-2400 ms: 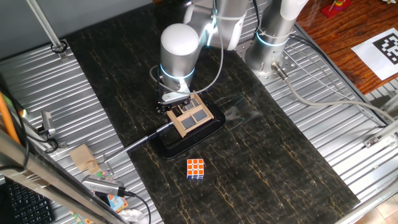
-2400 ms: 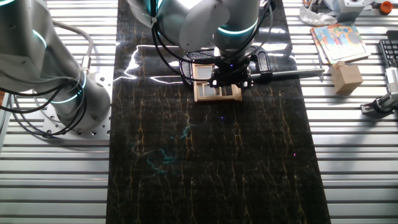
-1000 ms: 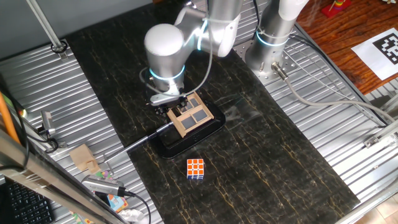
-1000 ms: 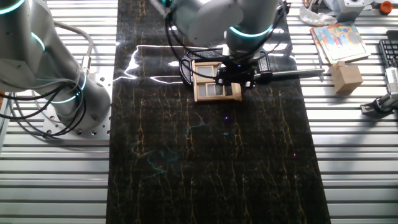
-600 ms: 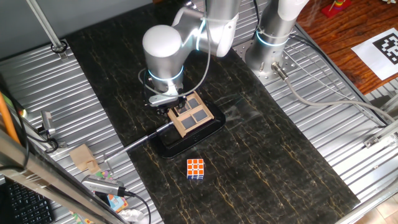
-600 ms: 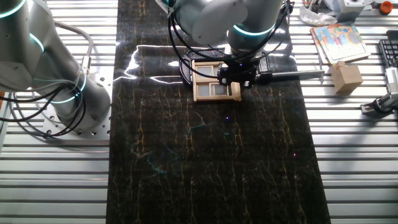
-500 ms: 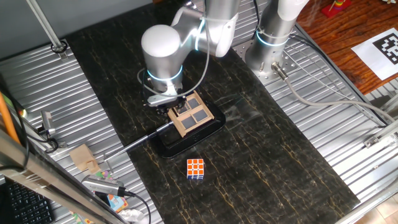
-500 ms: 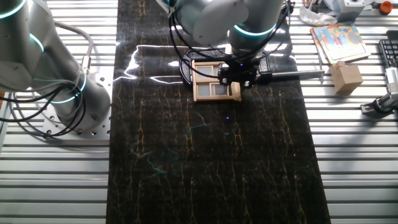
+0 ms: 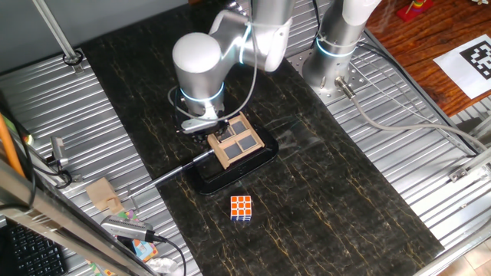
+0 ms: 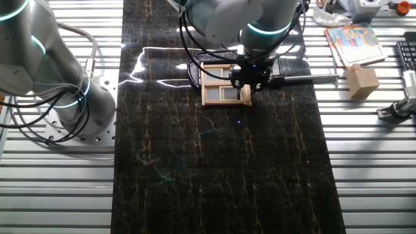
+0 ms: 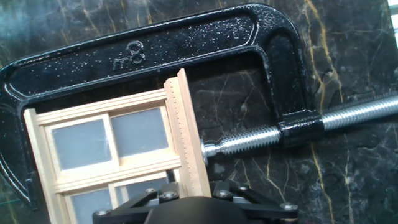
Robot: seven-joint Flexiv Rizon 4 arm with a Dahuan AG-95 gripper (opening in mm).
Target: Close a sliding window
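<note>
One dark marbled desk [image 9: 330, 199] fills one fixed view, ribbed metal either side; the small tan wooden sliding window [image 9: 236, 142] sits mid-desk, an orange-and-white puzzle cube [image 9: 242, 207] nearby. From the other fixed view, the hand [image 10: 251, 80] hangs over its edge. Hand view: a black iron C-clamp [image 11: 186, 46] rings the window; whether the fingers are apart, I cannot tell.

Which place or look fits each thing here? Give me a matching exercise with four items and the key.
Things:
1. sliding window
2. C-clamp
3. puzzle cube
4. gripper

Descriptions:
A. orange and white, alone on the dark tabletop
B. black metal with a threaded screw
C. at the window frame's edge
D. light wood, grey panes

Pairs: 1-D, 2-B, 3-A, 4-C
</note>
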